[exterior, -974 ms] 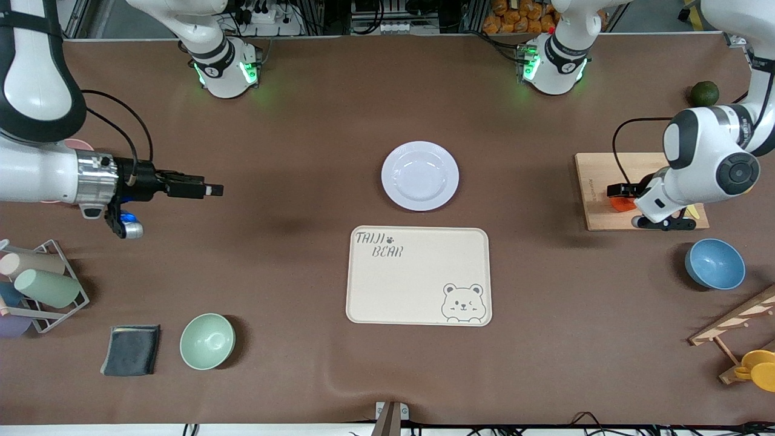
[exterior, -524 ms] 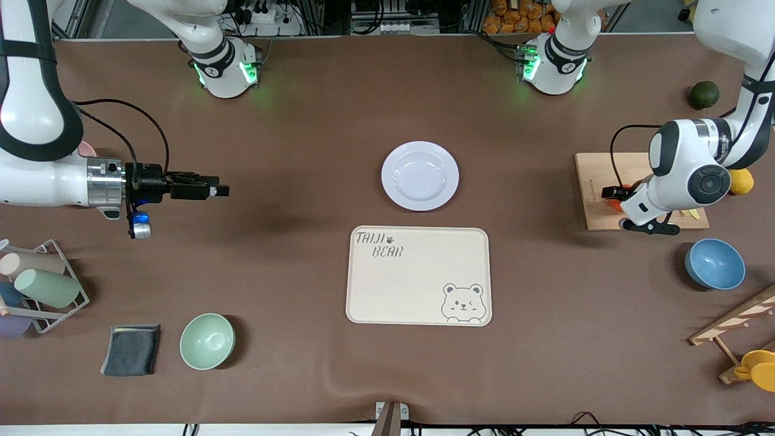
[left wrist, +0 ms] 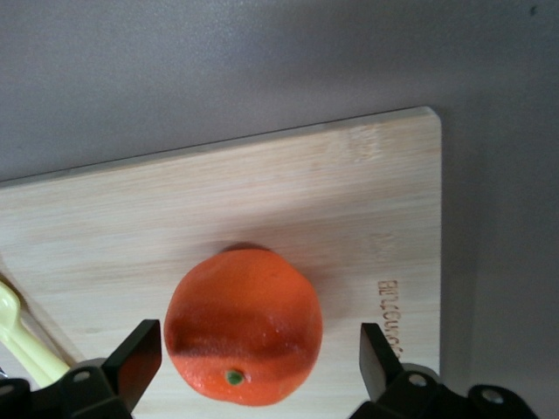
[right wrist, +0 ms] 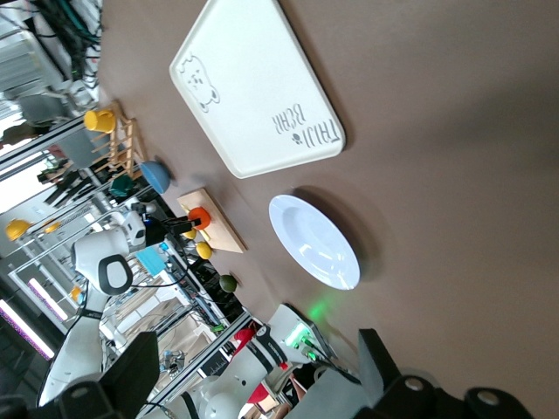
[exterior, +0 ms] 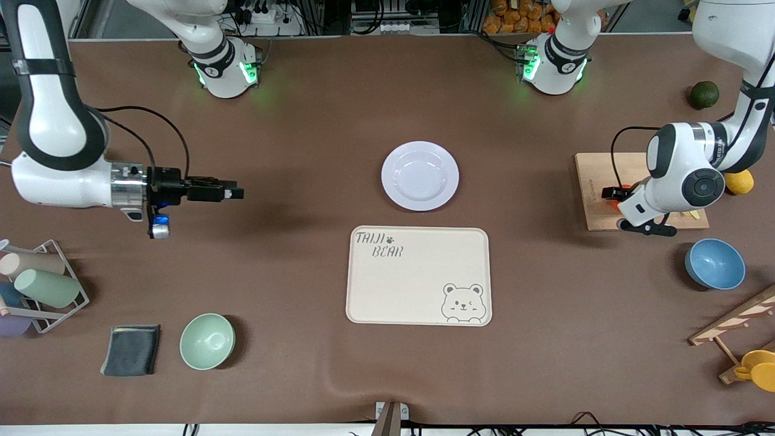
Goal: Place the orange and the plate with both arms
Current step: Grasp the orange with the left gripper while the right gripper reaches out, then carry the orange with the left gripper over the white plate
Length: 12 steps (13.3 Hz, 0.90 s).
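The orange [left wrist: 244, 327] lies on a wooden cutting board [left wrist: 349, 201] toward the left arm's end of the table. In the front view only a sliver of the orange [exterior: 616, 202] shows under the hand. My left gripper [left wrist: 253, 358] is open, one finger on each side of the orange, not touching it; in the front view the left gripper [exterior: 613, 197] is low over the board [exterior: 596, 175]. The white plate [exterior: 419, 175] sits at mid-table, also in the right wrist view [right wrist: 314, 242]. My right gripper [exterior: 239, 194] is open and empty above bare table, pointing slantwise down toward the plate.
A cream bear-printed tray [exterior: 418, 275] lies just nearer the camera than the plate. A yellow fruit [exterior: 740, 180] and dark green fruit [exterior: 704, 94] lie near the board. A blue bowl [exterior: 714, 263], green bowl [exterior: 207, 341], cup rack [exterior: 36, 284] and grey cloth [exterior: 131, 349] line the table's ends.
My right gripper has moved toward the plate. My left hand has shifted slightly over the board and now covers more of the orange.
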{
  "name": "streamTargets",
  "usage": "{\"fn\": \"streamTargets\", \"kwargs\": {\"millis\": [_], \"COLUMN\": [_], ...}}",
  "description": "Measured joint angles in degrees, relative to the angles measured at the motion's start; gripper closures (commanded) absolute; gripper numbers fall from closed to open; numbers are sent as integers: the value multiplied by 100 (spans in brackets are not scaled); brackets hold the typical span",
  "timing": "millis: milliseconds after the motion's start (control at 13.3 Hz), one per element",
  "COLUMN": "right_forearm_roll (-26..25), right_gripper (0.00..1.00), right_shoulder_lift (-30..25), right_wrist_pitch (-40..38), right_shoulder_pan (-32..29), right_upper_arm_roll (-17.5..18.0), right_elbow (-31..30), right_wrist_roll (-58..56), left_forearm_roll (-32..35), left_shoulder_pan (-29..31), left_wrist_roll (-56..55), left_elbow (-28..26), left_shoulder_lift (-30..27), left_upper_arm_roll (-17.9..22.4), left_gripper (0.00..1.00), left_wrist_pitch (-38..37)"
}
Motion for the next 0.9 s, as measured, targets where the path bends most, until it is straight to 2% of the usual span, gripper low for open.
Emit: {"fn": "streamTargets", "kwargs": {"millis": [150, 225, 300, 375, 674, 899], "right_forearm_roll": [283, 350, 413, 517, 999, 1018], "right_gripper": [0, 0, 0, 0, 0, 0], "right_shoulder_lift": [11, 13, 17, 31, 191, 346], "right_wrist_pitch": [385, 507, 593, 707, 1604, 1688], "right_shoulder_pan": [223, 322, 392, 454, 944, 885], "right_upper_arm_roll": [5, 5, 7, 6, 21, -30], "right_elbow": [-343, -425, -460, -475, -693, -763], "right_wrist_roll": [-415, -482, -506, -603, -1280, -1857], "left_forearm_roll": [150, 197, 210, 216, 320, 309], "left_shoulder_pan": [28, 60, 95, 118, 109, 110], "left_wrist_roll": [0, 0, 0, 0, 2, -1], "left_elbow": [-1, -1, -1, 0, 50, 171], "left_shoulder_lift": [111, 166, 214, 250, 249, 59], "left_upper_arm_roll": [2, 3, 3, 4, -20, -202], "left_gripper": [0, 34, 81, 95, 95, 95], "left_wrist_pitch": [49, 104, 161, 191, 239, 181]}}
